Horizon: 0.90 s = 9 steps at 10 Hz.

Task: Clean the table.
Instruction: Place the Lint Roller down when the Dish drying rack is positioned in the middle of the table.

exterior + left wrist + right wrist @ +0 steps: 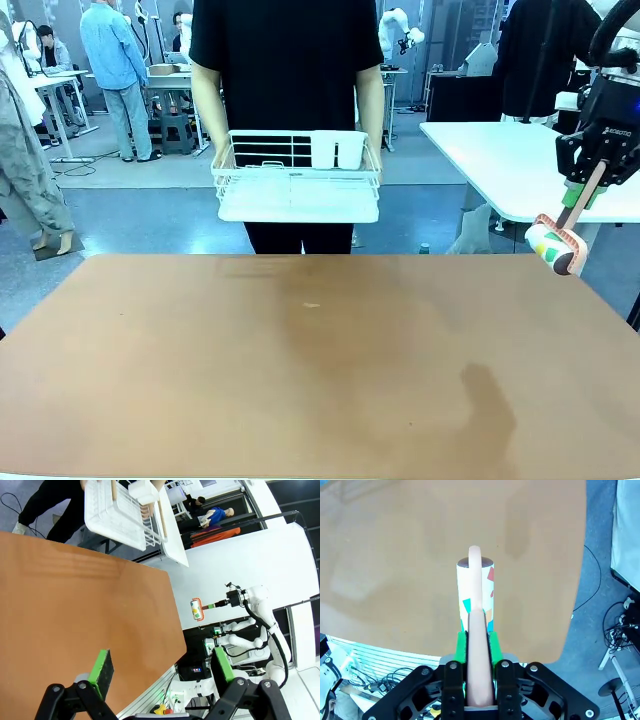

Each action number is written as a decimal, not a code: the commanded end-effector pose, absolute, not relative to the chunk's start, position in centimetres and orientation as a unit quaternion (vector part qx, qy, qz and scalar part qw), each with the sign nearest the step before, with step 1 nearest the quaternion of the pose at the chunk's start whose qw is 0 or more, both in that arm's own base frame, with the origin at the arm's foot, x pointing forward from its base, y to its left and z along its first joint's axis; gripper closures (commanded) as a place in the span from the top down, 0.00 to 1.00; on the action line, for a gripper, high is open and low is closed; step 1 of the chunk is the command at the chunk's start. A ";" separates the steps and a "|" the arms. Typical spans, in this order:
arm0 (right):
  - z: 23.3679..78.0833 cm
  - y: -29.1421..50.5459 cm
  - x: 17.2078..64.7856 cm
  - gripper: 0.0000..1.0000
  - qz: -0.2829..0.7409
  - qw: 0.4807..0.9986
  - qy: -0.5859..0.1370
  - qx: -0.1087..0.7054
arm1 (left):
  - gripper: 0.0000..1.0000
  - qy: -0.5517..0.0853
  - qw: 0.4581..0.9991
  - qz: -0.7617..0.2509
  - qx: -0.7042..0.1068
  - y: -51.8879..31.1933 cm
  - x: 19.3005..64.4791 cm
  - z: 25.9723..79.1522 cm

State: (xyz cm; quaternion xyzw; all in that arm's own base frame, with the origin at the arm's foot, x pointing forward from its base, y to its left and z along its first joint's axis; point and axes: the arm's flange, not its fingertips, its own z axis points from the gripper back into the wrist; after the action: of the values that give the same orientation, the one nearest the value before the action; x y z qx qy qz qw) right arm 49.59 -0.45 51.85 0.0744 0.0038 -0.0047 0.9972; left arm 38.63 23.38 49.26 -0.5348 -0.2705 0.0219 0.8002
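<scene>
**Front view: roller held high off the far right corner**

Right gripper (590, 190) jaws are clamped on the pink-handled lint roller (556, 246), above the reddish-brown surface (300, 370). Left gripper (160, 672) jaws stand wide, empty. Risk: steep descent could skid the roller or twist the handle.

Front view: fixed at the near edge, facing across the table (300, 370) to the far side.
Left wrist view: rolled sideways, above the table's left part.
Right wrist view: looks steeply down, close.
Shared: the terracotta top, lint roller (196, 609).
</scene>
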 end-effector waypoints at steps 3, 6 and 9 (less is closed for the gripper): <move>52.1 -0.3 49.7 0.21 -0.005 0.997 0.007 0.078 | 1.00 -0.275 0.794 0.018 -0.542 23.5 38.5 49.5; 52.1 -0.3 49.7 0.21 -0.005 0.997 0.007 0.078 | 1.00 -0.275 0.794 0.018 -0.542 23.5 38.5 49.5; 52.1 -0.3 49.7 0.21 -0.005 0.997 0.007 0.078 | 1.00 -0.275 0.794 0.018 -0.542 23.5 38.5 49.5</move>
State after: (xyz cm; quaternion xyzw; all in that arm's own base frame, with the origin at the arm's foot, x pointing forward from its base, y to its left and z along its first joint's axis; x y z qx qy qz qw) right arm 49.59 -0.45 51.85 0.0744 0.0039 -0.0047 0.9972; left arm 38.63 23.38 49.26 -0.5348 -0.2705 0.0219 0.8002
